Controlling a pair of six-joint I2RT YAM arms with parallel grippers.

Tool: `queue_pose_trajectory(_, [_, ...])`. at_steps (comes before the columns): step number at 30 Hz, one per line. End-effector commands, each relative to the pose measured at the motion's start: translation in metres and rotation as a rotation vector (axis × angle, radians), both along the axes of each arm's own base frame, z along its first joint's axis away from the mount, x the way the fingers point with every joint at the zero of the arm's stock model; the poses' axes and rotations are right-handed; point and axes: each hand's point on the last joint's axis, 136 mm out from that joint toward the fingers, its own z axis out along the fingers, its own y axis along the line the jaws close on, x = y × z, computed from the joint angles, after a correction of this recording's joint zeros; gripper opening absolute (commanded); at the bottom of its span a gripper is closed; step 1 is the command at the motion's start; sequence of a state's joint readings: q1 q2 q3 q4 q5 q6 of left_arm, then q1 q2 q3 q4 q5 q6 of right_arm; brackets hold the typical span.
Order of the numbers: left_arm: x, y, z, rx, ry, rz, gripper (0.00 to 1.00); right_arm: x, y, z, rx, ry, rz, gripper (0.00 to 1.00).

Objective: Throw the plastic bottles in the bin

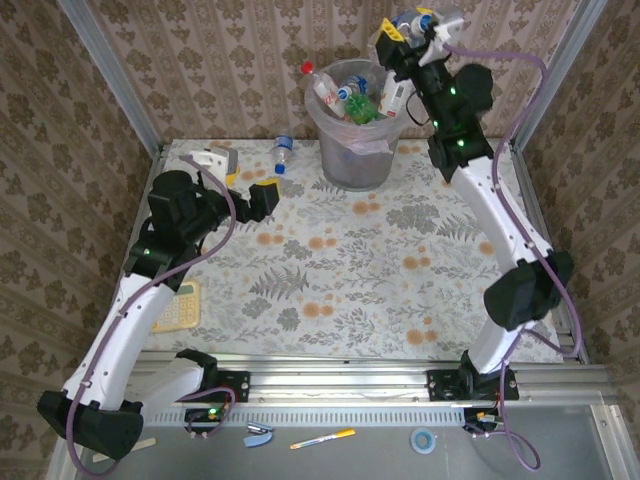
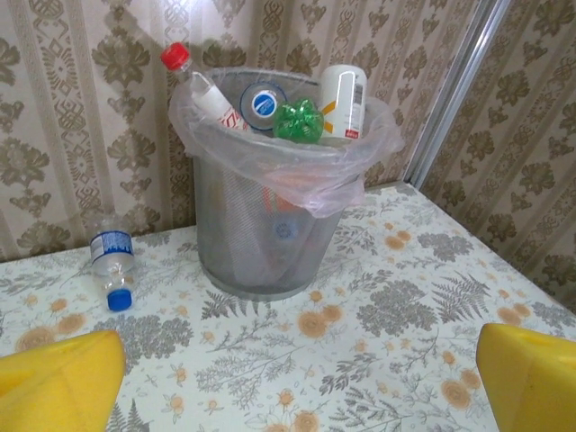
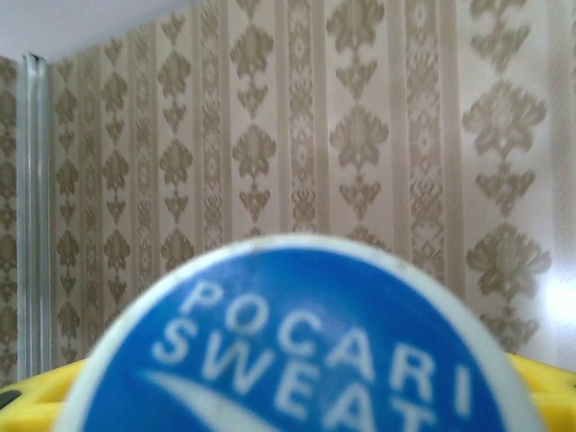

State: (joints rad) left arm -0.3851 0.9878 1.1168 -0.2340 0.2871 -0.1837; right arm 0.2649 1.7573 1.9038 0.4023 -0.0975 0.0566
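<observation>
Nearest the arm bases, a flat beige block (image 1: 180, 305) lies on the floral tablecloth (image 1: 340, 270) beside the left arm; it is no part of the job. The left gripper (image 1: 262, 198) hangs well above the table with its yellow fingers (image 2: 58, 382) spread wide and nothing between them. It seems aimed at the loose bottle (image 2: 112, 265), which lies on its side just left of the bin (image 2: 243, 243) (its blue label is too small to read). The bag-lined bin is heaped above its rim with a red-capped bottle (image 2: 202, 90), a green bottle (image 2: 299, 121) and a white bottle (image 2: 344, 99). Farthest and highest, the right gripper (image 1: 408, 27) grips a Pocari Sweat bottle (image 3: 297, 351), its blue cap reading "POCARI SWEAT". It is raised by the bin's far right side, probably to be dropped onto the pile.
</observation>
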Motion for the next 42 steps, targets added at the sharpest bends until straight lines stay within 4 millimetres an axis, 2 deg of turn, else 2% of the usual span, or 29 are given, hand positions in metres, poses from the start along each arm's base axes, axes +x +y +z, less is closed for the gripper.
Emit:
queue_pose_trajectory(1, [0.001, 0.005, 0.004, -0.008, 0.009, 0.020, 1.00, 0.054, 0.003, -0.081, -0.094, 0.335, -0.039, 0.85])
queue_pose_trajectory(4, [0.001, 0.007, 0.001, -0.004, 0.017, 0.022, 1.00, 0.070, -0.001, -0.105, -0.128, 0.445, -0.072, 0.95])
queue_pose_trajectory(6, [0.002, 0.009, -0.002, -0.008, 0.026, 0.029, 1.00, 0.070, -0.004, -0.105, -0.139, 0.453, -0.083, 0.99])
queue_pose_trajectory(15, [0.014, 0.013, -0.017, -0.039, 0.088, 0.063, 1.00, 0.044, -0.011, -0.087, -0.117, 0.462, -0.069, 1.00])
queue_pose_trajectory(19, [0.023, 0.006, -0.034, -0.064, 0.154, 0.054, 1.00, 0.034, -0.013, -0.104, -0.155, 0.566, -0.068, 1.00])
queue_pose_trajectory(21, [0.024, 0.005, -0.044, -0.067, 0.182, 0.054, 1.00, 0.020, -0.021, -0.129, -0.192, 0.689, -0.093, 1.00])
queue_pose_trajectory(23, [0.025, 0.005, -0.055, -0.070, 0.209, 0.061, 1.00, -0.002, -0.036, -0.170, -0.209, 0.861, -0.134, 1.00])
queue_pose_trajectory(26, [0.025, 0.001, -0.070, -0.062, 0.249, 0.053, 1.00, -0.039, -0.053, -0.238, -0.160, 1.111, -0.147, 1.00])
queue_pose_trajectory(28, [0.025, -0.003, -0.078, -0.057, 0.264, 0.042, 1.00, -0.063, -0.068, -0.292, -0.148, 1.272, -0.200, 1.00])
queue_pose_trajectory(29, [0.026, -0.004, -0.078, -0.059, 0.262, 0.041, 1.00, -0.069, -0.076, -0.310, -0.135, 1.318, -0.221, 1.00])
queue_pose_trajectory(31, [0.027, -0.007, -0.078, -0.072, 0.252, 0.030, 1.00, -0.072, -0.091, -0.343, -0.129, 1.374, -0.250, 1.00])
queue_pose_trajectory(33, [0.028, -0.010, -0.076, -0.080, 0.246, 0.018, 1.00, -0.065, -0.108, -0.370, -0.176, 1.399, -0.309, 1.00])
queue_pose_trajectory(35, [0.028, -0.012, -0.073, -0.083, 0.239, 0.011, 1.00, -0.057, -0.117, -0.392, -0.222, 1.448, -0.316, 1.00])
queue_pose_trajectory(38, [0.027, -0.011, -0.072, -0.084, 0.235, 0.014, 1.00, -0.046, -0.106, -0.419, -0.303, 1.504, -0.220, 1.00])
queue_pose_trajectory(42, [0.021, -0.006, -0.073, -0.082, 0.226, 0.029, 1.00, -0.048, -0.090, -0.450, -0.376, 1.567, -0.094, 1.00])
